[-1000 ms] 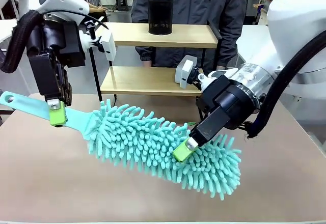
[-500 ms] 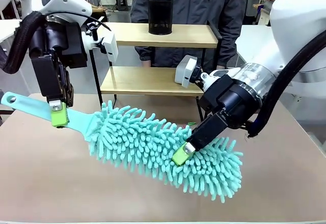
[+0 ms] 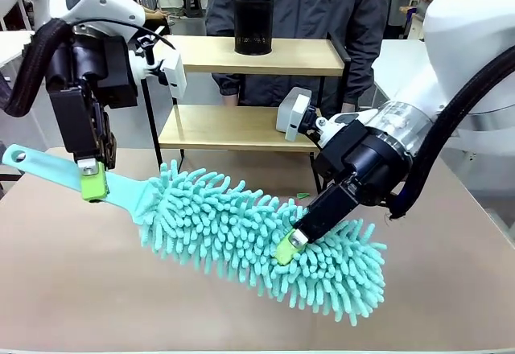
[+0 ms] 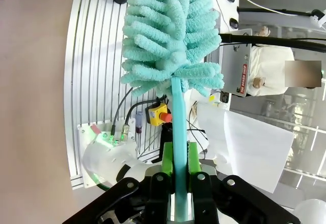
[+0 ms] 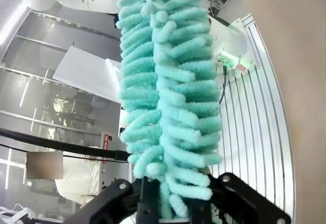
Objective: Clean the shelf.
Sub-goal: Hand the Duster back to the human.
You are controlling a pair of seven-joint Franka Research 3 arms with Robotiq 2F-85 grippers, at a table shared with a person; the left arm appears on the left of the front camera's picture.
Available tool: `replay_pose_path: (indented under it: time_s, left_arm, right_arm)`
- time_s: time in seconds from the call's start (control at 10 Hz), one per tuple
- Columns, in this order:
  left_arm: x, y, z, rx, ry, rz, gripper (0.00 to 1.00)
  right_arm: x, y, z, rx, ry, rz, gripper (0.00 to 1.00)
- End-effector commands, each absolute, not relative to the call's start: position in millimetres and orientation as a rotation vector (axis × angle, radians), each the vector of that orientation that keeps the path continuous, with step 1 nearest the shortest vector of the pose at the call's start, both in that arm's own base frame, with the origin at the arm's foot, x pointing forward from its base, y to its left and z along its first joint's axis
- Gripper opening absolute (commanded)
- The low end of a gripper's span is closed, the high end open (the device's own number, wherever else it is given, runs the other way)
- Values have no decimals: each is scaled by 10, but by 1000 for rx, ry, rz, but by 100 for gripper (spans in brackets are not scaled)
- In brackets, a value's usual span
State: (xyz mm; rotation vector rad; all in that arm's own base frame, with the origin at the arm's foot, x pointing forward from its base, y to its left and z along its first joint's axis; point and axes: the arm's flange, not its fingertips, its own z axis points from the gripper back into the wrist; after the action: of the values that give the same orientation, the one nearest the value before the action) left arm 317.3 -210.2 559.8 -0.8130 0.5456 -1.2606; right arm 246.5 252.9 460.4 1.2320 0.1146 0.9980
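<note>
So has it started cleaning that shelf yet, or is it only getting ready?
Only getting ready, it seems. Done: the fluffy teal microfibre duster is picked up, the left fingers shut on its flat handle and the right fingers pinching its fluffy head. Left: the two-tier wooden shelf with a black frame is untouched, and a black mesh cup stands on its top board.

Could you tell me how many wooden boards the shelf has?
2: the top board, where a black mesh cup stands, and the lower board beneath it, partly hidden by the right gripper's arm.
</note>
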Motion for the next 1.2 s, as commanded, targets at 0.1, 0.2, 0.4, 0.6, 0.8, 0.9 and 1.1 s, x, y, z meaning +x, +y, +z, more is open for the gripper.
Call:
replay_pose_path:
  time_s: [0.1,0.2,0.4,0.6,0.8,0.9,1.1]
  left_arm:
    - [3191,-2104,5635,-802,517,-1249,53]
    - [3203,-2067,5658,-802,489,-1238,70]
    - [3204,-1739,5814,-816,319,-1135,100]
    - [3118,-1228,6021,-807,9,-904,93]
    - [2906,-460,6111,-874,-410,-476,100]
    - [2740,-65,6027,-949,-555,-319,100]
    - [2482,449,5713,-1035,-789,-87,100]
  right_arm:
    - [2498,2494,4622,1244,113,1034,0]
    - [2489,2463,4625,1244,108,1033,0]
    - [2475,2321,4657,1249,94,1022,0]
    - [2451,2142,4766,1253,71,1043,0]
    - [2394,1954,4903,1222,34,1056,0]
    - [2367,1818,4978,1240,5,1083,0]
    - [2349,1363,5184,1354,-176,1052,0]
